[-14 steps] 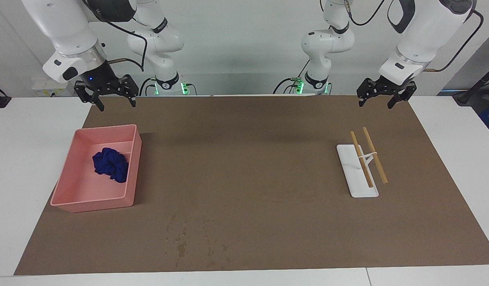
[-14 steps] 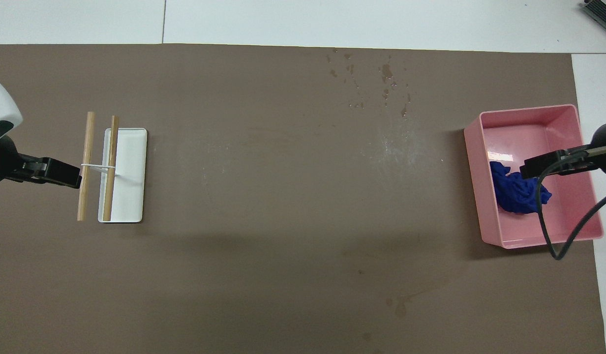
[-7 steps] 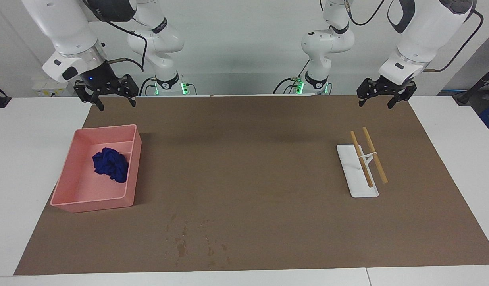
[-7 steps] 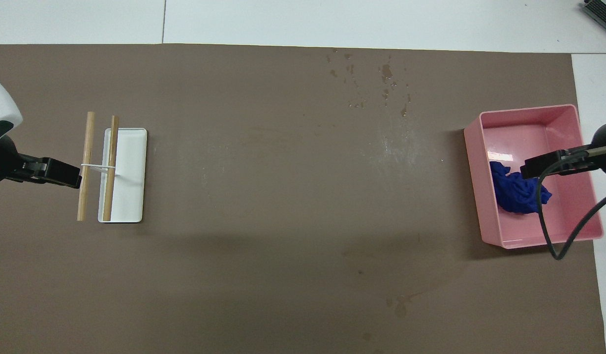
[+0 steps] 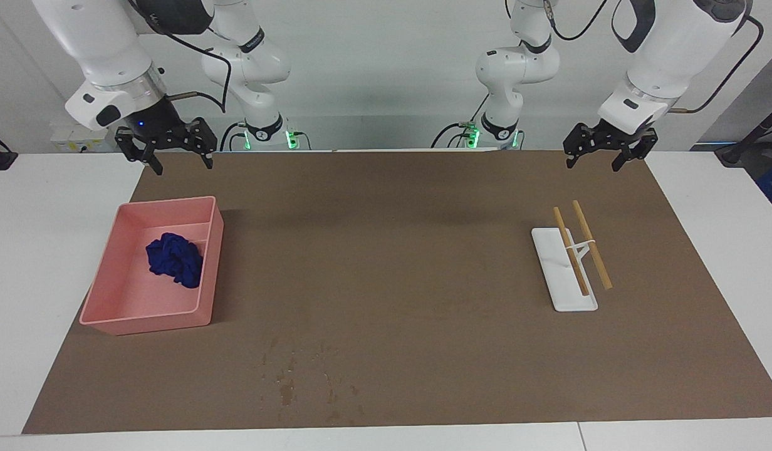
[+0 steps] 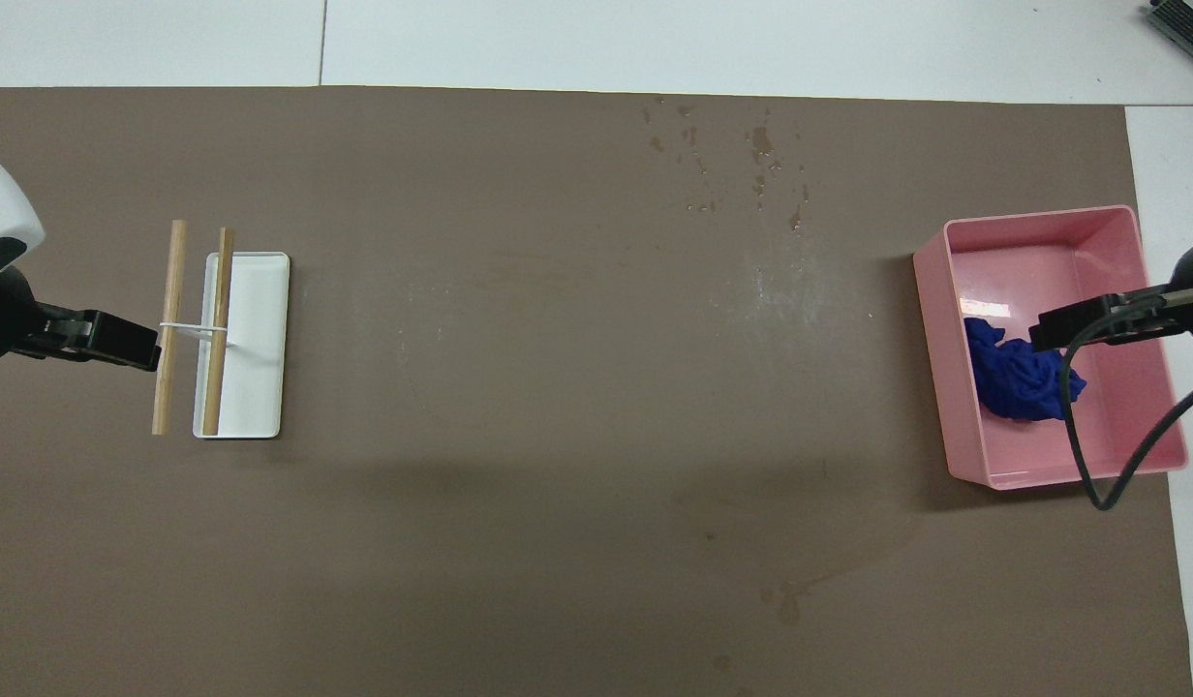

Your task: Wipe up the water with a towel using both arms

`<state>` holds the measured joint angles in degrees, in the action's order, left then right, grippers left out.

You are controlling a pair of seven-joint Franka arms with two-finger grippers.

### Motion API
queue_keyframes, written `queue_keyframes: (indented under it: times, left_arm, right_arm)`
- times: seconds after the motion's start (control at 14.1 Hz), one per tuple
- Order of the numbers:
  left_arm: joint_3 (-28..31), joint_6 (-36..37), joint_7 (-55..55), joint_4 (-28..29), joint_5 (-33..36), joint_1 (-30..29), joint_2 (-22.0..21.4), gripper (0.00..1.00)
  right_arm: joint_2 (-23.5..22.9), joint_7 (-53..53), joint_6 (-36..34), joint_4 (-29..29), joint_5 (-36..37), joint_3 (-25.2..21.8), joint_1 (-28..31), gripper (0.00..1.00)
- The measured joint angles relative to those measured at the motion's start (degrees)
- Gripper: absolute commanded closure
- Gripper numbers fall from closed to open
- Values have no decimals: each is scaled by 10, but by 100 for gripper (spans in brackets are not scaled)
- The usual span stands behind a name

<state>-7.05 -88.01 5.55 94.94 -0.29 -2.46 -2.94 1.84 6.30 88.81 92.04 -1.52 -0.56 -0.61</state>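
Observation:
A crumpled dark blue towel [image 5: 174, 259] [image 6: 1018, 382] lies inside a pink bin [image 5: 145, 322] [image 6: 931, 319] at the right arm's end of the brown mat. The water [image 5: 292, 379] [image 6: 742, 160] shows as small droplets and dark specks on the mat near its edge farthest from the robots. My right gripper [image 5: 182, 164] [image 6: 1071, 324] hangs open and empty, high in the air by the bin, well clear of the towel. The left gripper [image 5: 593, 164] [image 6: 107, 341] also hangs open and empty, over the mat at the left arm's end.
A white tray [image 5: 552, 275] [image 6: 258, 339] with two wooden rods [image 5: 591, 244] tied across it sits at the left arm's end. A faint wet stain [image 6: 788, 605] marks the mat nearer to the robots. White tabletop [image 5: 47, 219] borders the mat.
The right gripper has barely moved. The left arm, towel and water have not moved.

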Motion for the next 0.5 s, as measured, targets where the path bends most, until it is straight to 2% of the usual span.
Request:
queue_keyframes:
  times: [0.5]
  left_arm:
    - [0,0,0,0,0,0,0,0]
  right_arm:
    - [1,0,-3,2,16,0,5,0]
